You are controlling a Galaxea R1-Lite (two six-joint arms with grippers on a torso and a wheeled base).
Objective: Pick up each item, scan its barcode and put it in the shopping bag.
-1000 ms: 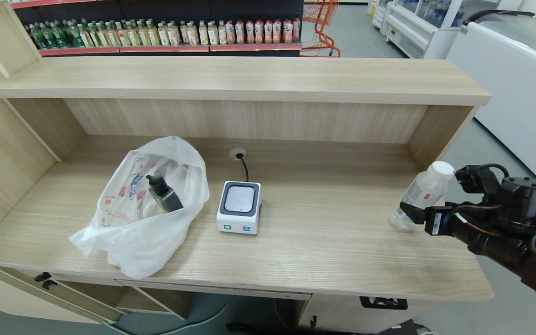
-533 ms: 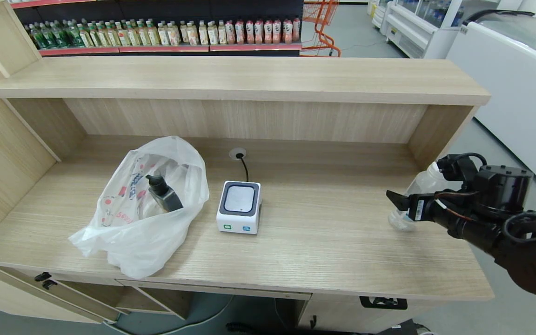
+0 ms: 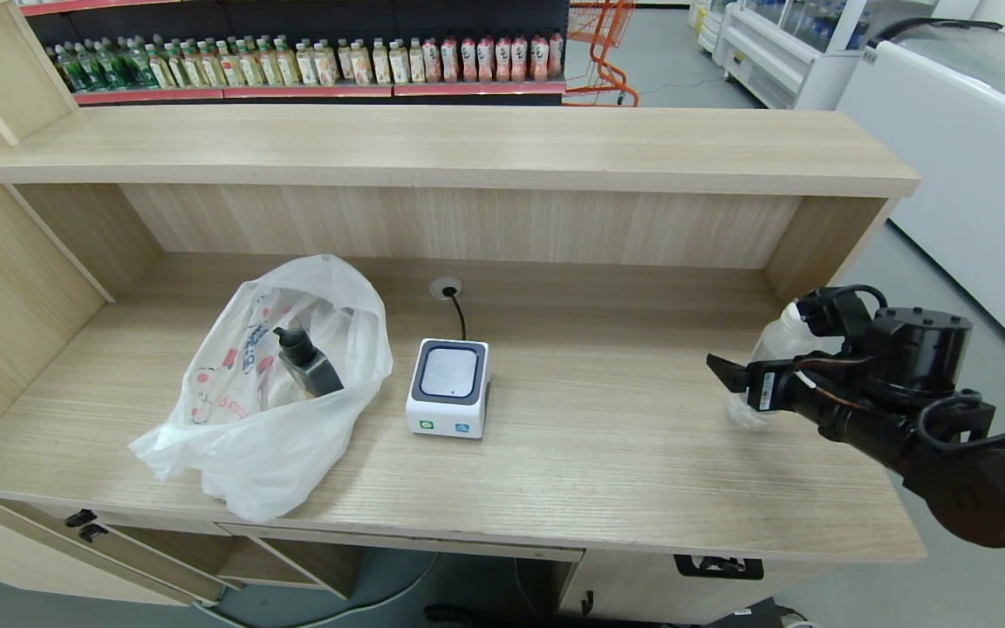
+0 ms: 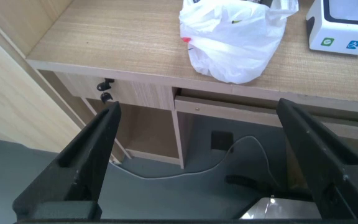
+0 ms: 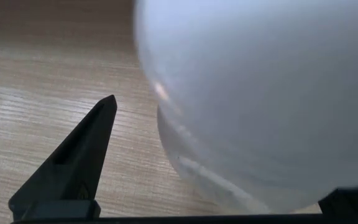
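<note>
Just now, at the right end of the pale wooden counter: right gripper spread open around a clear plastic bottle with a white cap, straddling it and not clamped on it. One black finger on the bottle's scanner side, the opposite one hidden behind the bottle. Bottle base apparently down on the wood, near the counter's right edge. From the right wrist, the same bottle very close, pale and rounded, a pointed black finger beside it with a strip of bare wood between the two, so no contact on that side; contact on the far side impossible to tell. Left gripper in front of and above the counter's front edge, both black fingers spread wide, nothing between them, touching nothing. On the left half of the counter, a crumpled white plastic shopping bag with red print, mouth open, a dark grey pump-top bottle upright inside. Just beside the bag, toward the middle, a small white box-shaped barcode scanner with a grey-framed window on top, a black cable running from its back to a round hole in the counter. Clear bottle well apart from both scanner and bag.
</note>
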